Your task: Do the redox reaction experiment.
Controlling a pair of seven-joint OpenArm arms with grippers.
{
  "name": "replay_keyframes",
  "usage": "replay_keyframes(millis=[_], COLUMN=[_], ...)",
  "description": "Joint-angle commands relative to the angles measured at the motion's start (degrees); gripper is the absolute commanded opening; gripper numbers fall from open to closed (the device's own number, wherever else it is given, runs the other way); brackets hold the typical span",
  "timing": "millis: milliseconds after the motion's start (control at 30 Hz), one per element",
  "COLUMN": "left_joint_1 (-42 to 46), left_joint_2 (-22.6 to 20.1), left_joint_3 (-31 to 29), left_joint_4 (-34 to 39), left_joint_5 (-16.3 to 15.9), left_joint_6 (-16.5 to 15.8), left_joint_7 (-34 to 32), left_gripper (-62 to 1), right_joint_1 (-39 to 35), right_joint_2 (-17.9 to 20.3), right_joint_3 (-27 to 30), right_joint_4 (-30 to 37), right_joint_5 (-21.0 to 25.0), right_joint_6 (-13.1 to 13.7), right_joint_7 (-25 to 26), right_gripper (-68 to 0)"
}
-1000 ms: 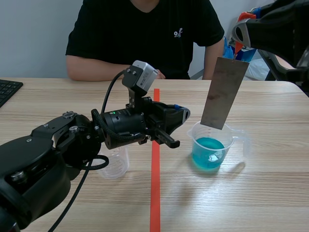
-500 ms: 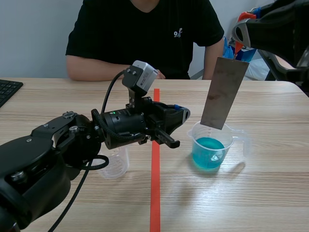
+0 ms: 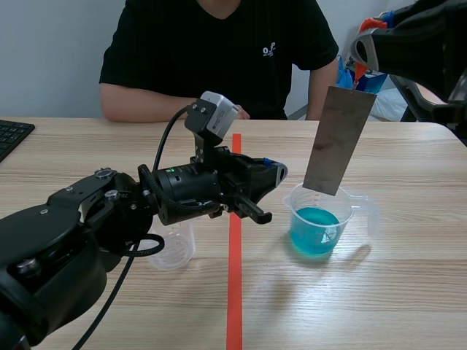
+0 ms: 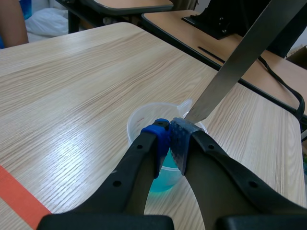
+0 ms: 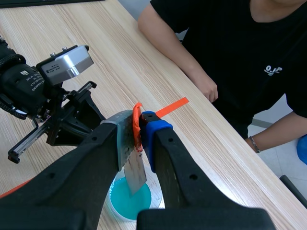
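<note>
Two claws are in play, and only one is loaded. The right claw [image 5: 139, 127] is closed on the top end of the metal plate [image 3: 339, 138], its pads pressed against an orange tab [image 5: 137, 115] fixed there. The plate hangs below it, tilted slightly from the vertical. The left claw [image 4: 170, 132] is closed on nothing, its pads met tip to tip. It is held low and near the beaker [image 3: 295, 211], pointed at it but not seen to touch it.

The plate's lower edge is seen at about rim height, directly over the blue solution [image 3: 315, 230]. A gap shows between the edge and the liquid surface, so the metal is judged not yet wetted.

The step in hand is judged to be the lowering of the plate into the solution. A straight descent is called for, with the edge brought inside the rim and clear of the wall and spout, so that the beaker is not tipped or pushed across the worktop [image 3: 408, 292]. The grip on the tab must be held firm, since the plate would splash if dropped.

Farther out, an empty clear cup [image 3: 175, 248] stands under the left arm, and a person [image 3: 219, 51] is seated across the worktop.
</note>
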Motion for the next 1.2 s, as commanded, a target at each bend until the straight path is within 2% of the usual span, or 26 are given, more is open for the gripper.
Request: replay_keyframes(millis=[0, 167, 300, 567, 733, 833, 933, 1067, 1167], left_joint_1=[-0.61, -0.57, 0.72, 11.8, 21.09, 27.23, 33.83, 43.6, 50.12], left_joint_2=[0.15, -2.27, -6.19, -16.57, -20.98, -22.34, -22.4, -22.38, -21.99], left_joint_3=[-0.33, -1.64, -4.33, -13.2, -20.96, -26.25, -31.91, -38.88, -43.04], left_joint_4=[1.18, 1.18, 2.56, 16.65, 23.19, 24.85, 24.94, 24.94, 24.94], left_joint_5=[0.2, 0.2, 0.13, -0.33, -0.11, 2.36, 7.5, 13.31, 16.35], left_joint_6=[-0.09, 0.17, 0.11, -0.17, -0.5, -0.5, -0.5, -0.48, -0.31], left_joint_7=[-0.61, -0.68, -1.25, -1.29, -2.25, -4.68, -8.74, -17.33, -23.1], left_gripper=[-56.9, -56.9, -56.9, -56.9, -56.9, -56.9, -56.9, -56.9, -56.9], right_joint_1=[0.98, 0.98, 0.98, 0.98, 0.98, 0.98, 0.98, 0.98, 0.96], right_joint_2=[0.31, 0.31, 0.31, 0.31, 0.31, 0.31, 0.31, 0.31, 0.28], right_joint_3=[0.11, 0.11, 0.11, 0.11, 0.11, 0.11, 0.11, 0.11, 0.11], right_joint_4=[0.52, 0.52, 0.52, 0.52, 0.52, 0.52, 0.52, 0.52, 0.52], right_joint_5=[0.39, 0.39, 0.39, 0.39, 0.39, 0.39, 0.39, 0.39, 0.42], right_joint_6=[0.0, 0.0, 0.0, 0.0, 0.0, 0.0, -0.02, -0.02, -0.02], right_joint_7=[0.44, 0.39, 0.26, 0.22, 0.22, 0.22, 0.15, -0.26, -0.39], right_gripper=[-66.9, -66.9, -66.9, -66.9, -66.9, -66.9, -66.9, -66.9, -66.9])
